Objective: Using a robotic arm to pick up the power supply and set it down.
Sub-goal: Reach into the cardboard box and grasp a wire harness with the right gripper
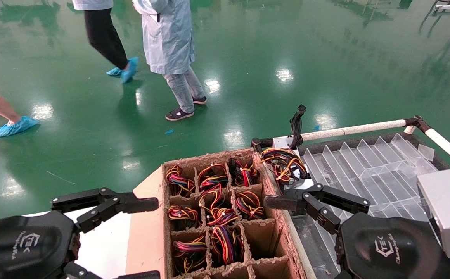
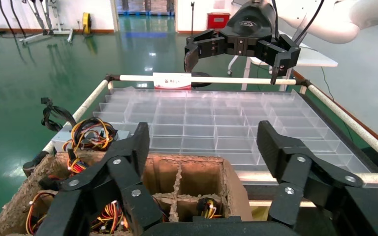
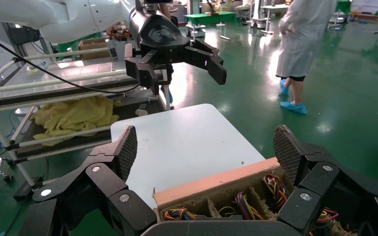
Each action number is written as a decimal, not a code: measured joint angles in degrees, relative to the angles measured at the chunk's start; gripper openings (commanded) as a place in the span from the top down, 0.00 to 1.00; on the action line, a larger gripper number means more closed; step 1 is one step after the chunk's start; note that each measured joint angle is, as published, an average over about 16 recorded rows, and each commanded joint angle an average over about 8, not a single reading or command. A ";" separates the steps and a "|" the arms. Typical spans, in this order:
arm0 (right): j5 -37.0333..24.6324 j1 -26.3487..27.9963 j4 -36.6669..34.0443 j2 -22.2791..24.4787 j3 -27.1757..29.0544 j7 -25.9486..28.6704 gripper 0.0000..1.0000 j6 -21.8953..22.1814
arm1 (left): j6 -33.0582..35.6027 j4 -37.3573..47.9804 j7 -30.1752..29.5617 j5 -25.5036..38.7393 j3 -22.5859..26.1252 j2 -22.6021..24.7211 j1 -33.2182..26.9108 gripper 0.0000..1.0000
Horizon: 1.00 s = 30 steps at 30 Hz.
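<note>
At about 8 o'clock in the head view our left end effector [image 1: 112, 236] hangs idle over the white desk [image 1: 104, 248], its fingers spread wide and holding nothing. Moving toward the centre, the cardboard divider box [image 1: 147, 217] holds coiled wire bundles [image 1: 217, 211] in most of its cells, while the cells along its 4 o'clock side look empty. Just past the box's far right corner, at about 4 o'clock from centre, sits the power supply [image 1: 285, 164], resting at the edge of the clear compartment tray [image 1: 380, 170]; its grey body is mostly hidden under its coiled wires, and a black cable [image 1: 296, 126] stands up behind it. The tray's compartments appear empty. At 4 o'clock the right end effector [image 1: 287, 217], on the robotic arm with the grey box at its wrist, is open and gripping nothing, with one fingertip close in front of the power supply. We judge the metal case to be stiff and fairly heavy, while the wires are springy and would slip, so we would take hold across the case's flat sides, below the coil.
</note>
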 measured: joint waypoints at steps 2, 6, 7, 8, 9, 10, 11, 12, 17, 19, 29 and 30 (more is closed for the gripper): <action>-0.26 0.08 -0.10 0.15 0.04 -0.02 0.00 0.26 | 0.00 0.00 0.00 0.00 0.00 0.00 0.00 1.00; -1.14 0.56 -0.41 0.51 0.06 0.07 0.00 1.02 | 0.00 0.00 0.00 0.00 0.00 0.00 0.00 1.00; -1.49 0.78 -0.54 0.60 0.03 0.12 0.00 1.26 | 0.00 0.00 0.00 0.00 0.00 0.00 0.00 1.00; -1.89 1.04 -0.68 0.69 -0.02 0.19 0.00 1.51 | 0.00 0.00 0.00 0.00 0.00 0.00 0.00 1.00; -2.37 1.35 -0.85 0.77 -0.10 0.26 0.00 1.77 | 0.00 0.00 0.00 0.00 0.00 0.00 0.00 1.00; -2.95 1.72 -1.03 0.82 -0.22 0.35 0.00 2.06 | 0.00 0.01 0.00 0.00 0.00 0.00 0.00 1.00; -3.62 2.15 -1.25 0.86 -0.38 0.44 0.00 2.37 | 0.00 0.01 0.00 0.00 0.00 0.00 0.00 1.00; -4.40 2.62 -1.46 0.89 -0.58 0.55 0.00 2.69 | 0.00 0.01 0.00 0.00 0.00 0.00 0.00 1.00; -9.52 5.80 -2.83 0.33 -2.30 1.37 0.00 4.35 | 0.00 0.01 0.00 0.00 0.00 0.00 -0.01 1.00; -11.80 7.26 -3.59 -0.30 -3.25 1.66 0.00 4.84 | 0.00 0.01 0.01 0.00 0.01 0.00 -0.01 1.00; -24.31 14.56 -9.04 -5.93 -9.35 1.79 0.00 6.37 | 0.00 0.01 0.01 0.00 0.01 0.00 -0.01 1.00; -25.39 15.18 -9.72 -6.63 -9.94 1.66 0.00 6.45 | 0.00 0.01 0.01 -0.01 0.01 0.00 -0.01 1.00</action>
